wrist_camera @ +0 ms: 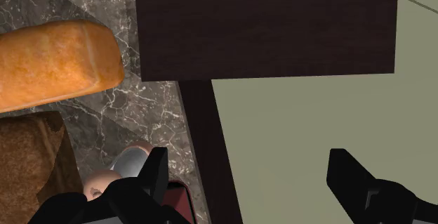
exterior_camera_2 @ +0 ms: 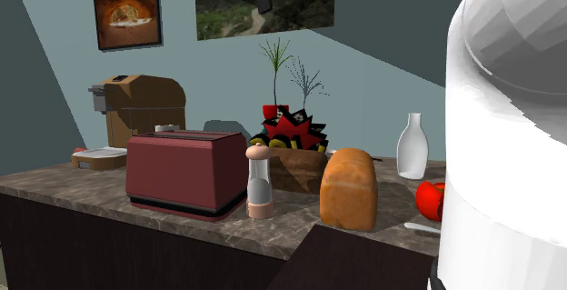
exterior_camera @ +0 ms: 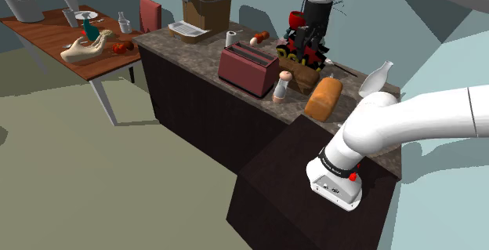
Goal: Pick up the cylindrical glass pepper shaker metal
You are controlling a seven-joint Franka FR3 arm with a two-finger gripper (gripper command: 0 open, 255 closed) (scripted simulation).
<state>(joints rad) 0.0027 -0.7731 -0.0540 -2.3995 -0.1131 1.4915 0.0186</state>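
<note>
At the second exterior view's left, a brown coffee machine (exterior_camera_2: 136, 106) is sitting toward the far side of the marbled counter (exterior_camera_2: 54, 193). A dark red toaster (exterior_camera_2: 186, 172) is standing to its right, nearer the front edge.

Just right of the toaster, the pepper shaker (exterior_camera_2: 260, 184) is standing upright on the counter. It has a clear body with a pale pinkish cap and base. Nothing is touching it, so no part of the pick is done yet.

A loaf of bread (exterior_camera_2: 350, 188) is lying to the shaker's right, near it but apart. A basket (exterior_camera_2: 295, 165) is sitting behind the two, and a white bottle (exterior_camera_2: 412, 147) is standing farther right.

In the wrist view the gripper (wrist_camera: 248, 161) is looking down from well above the counter. Its jaws are spread wide, with only the counter's edge and the floor between them. The shaker is showing just beside one finger (wrist_camera: 156, 170), outside the gap, on the side toward the loaf.

By my reading, the task is only at the approach. The hand is needing to shift over until the shaker lies between the fingers, then come down, close on the body and lift. The toaster and loaf on either side are leaving little room for the open jaws.
</note>
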